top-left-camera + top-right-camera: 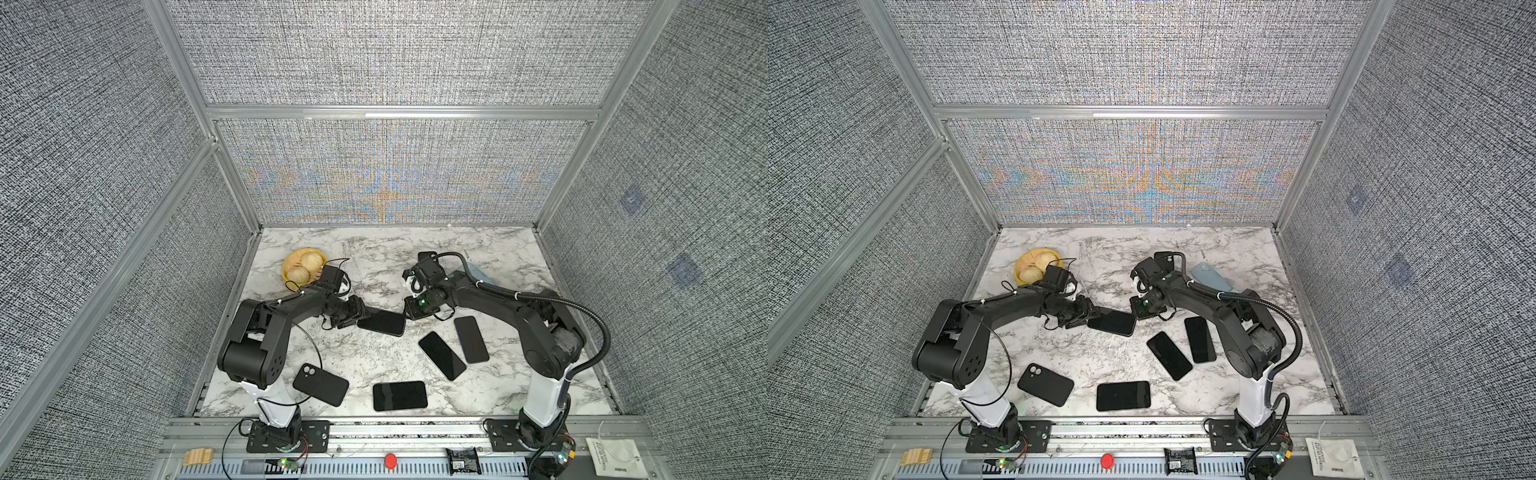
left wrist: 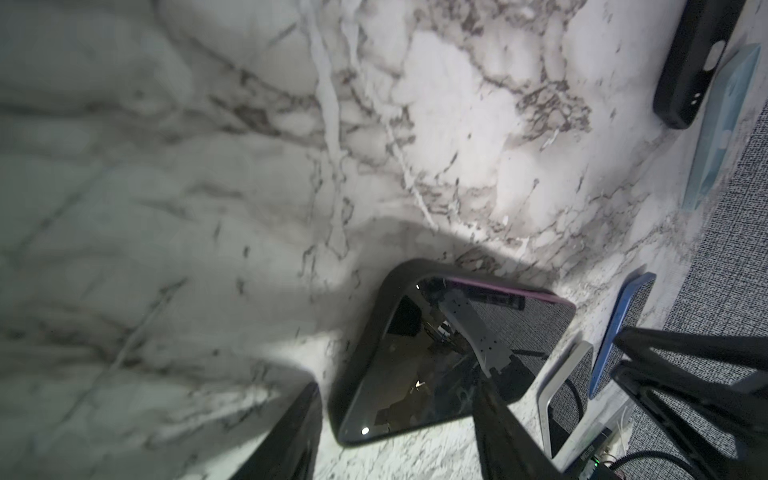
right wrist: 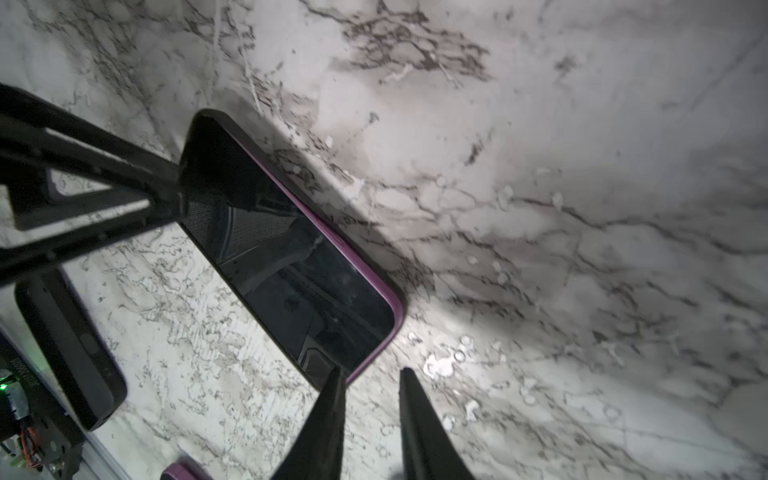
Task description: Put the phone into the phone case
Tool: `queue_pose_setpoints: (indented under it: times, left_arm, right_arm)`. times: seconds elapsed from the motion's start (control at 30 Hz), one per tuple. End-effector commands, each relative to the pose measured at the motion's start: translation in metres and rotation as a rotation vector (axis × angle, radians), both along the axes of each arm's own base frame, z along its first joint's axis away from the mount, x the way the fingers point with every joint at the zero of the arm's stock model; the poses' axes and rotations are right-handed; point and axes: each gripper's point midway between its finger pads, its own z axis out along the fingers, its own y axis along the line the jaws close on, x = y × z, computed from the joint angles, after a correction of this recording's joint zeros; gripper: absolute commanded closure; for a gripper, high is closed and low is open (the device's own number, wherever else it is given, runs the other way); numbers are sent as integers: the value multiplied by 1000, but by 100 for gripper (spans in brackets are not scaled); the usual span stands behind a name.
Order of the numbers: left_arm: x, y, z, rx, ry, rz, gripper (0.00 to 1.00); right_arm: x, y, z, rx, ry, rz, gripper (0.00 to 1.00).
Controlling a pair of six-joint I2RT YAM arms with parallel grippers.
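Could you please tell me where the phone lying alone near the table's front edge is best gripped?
Probably across the long edges of the phone at mid-length, from straight above: it lies flat, screen up, so only its thin sides offer purchase.

Left arm (image 1: 266, 328) and right arm (image 1: 498, 301) are black with white lower links (image 1: 272, 397); the right carries a ribbed black hose (image 1: 540, 296).

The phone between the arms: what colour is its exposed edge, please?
Purple edge, clearest in the right wrist view.
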Motion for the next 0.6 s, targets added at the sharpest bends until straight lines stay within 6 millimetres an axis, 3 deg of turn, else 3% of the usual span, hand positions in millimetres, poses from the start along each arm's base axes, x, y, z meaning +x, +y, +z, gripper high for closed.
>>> queue_pose_setpoints:
  times: [0.0, 0.3, 0.57]
  left_arm:
    - [-10, 7, -3, 34, 38, 13, 41]
    - [-12, 0, -6, -12, 66, 9, 55]
    - [-12, -1, -8, 0, 69, 4, 57]
  right_arm:
    - [3, 2, -6, -19, 6, 33, 75]
    - [4, -1, -17, -40, 26, 26, 82]
    - [2, -1, -27, -44, 51, 30, 84]
